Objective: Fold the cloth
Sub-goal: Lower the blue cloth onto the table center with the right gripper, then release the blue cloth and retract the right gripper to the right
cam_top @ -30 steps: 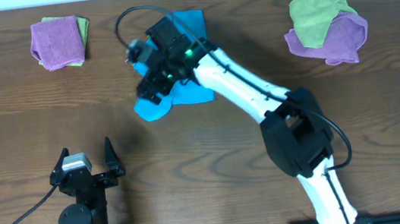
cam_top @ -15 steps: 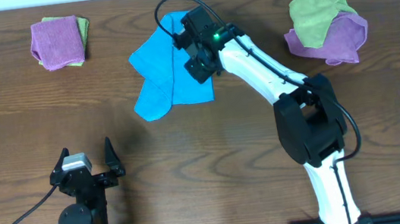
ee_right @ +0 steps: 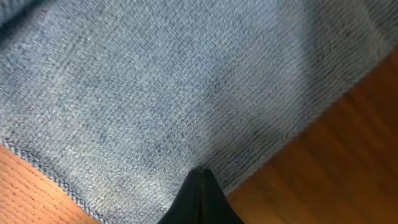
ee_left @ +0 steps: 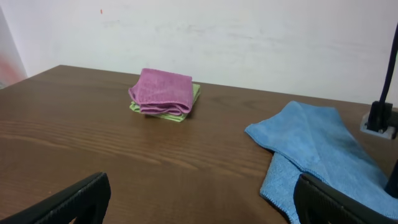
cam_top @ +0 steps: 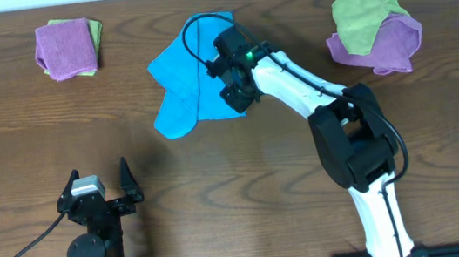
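Right now the cloth [cam_top: 181,80] is lying on the table [cam_top: 220,191], partly doubled over itself, with most of it spreading away from the right gripper [ee_right: 200,183] toward the left arm's side. I'm looking through the right wrist camera and the jaws are sitting fully closed, tips pressed together on the blue weave just inside its edge, bare wood showing right beside them. I'm not able to tell whether any fabric is actually pinched between them. The left gripper [cam_top: 100,178] is waiting well apart from the cloth, jaws spread wide and holding nothing. Ahead of those open jaws a purple and green stack [ee_left: 163,93] is resting. Beyond the right jaws, on the far right side, a loose purple and green pile [cam_top: 373,27] is sitting.
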{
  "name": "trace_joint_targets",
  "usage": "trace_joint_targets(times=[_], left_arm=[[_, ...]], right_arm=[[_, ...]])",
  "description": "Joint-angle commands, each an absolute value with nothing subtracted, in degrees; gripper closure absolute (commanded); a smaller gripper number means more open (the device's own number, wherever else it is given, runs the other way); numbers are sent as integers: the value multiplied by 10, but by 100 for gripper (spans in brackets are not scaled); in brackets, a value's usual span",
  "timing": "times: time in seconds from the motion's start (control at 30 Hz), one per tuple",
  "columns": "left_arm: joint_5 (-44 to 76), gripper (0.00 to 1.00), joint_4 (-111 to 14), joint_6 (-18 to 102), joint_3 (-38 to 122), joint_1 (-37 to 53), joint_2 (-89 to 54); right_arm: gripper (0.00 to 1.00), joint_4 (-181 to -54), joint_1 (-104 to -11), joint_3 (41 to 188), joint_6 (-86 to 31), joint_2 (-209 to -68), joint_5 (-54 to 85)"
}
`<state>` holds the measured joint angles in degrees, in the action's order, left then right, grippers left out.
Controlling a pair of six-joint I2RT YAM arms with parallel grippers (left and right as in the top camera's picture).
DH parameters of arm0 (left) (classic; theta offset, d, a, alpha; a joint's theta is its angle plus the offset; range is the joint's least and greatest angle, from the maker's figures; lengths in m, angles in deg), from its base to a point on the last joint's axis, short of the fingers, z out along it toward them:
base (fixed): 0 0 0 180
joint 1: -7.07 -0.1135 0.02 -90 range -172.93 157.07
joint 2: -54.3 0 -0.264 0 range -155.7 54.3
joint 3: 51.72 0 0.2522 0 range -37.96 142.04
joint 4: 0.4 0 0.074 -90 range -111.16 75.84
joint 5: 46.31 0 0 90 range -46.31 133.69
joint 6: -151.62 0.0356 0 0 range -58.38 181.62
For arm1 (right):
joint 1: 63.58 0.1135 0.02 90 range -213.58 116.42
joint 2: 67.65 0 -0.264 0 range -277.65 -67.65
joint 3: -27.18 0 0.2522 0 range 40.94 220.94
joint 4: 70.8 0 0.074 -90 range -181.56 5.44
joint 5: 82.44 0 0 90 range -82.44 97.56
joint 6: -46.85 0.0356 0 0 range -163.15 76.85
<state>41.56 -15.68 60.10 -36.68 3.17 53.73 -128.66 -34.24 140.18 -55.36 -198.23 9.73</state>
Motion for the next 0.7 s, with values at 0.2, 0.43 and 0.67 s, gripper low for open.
trace_joint_targets(times=[0.2,0.43,0.67], left_arm=[[422,5,-185,599,-377,35,540],[422,5,-185,599,-377,35,540],[422,5,-185,599,-377,35,540]], right_arm=[[99,-1340,-332,1368,-561,-1981,85],[99,-1443,-345,1368,-528,-1977,32],[98,-1491,-379,1368,-518,-1943,49]])
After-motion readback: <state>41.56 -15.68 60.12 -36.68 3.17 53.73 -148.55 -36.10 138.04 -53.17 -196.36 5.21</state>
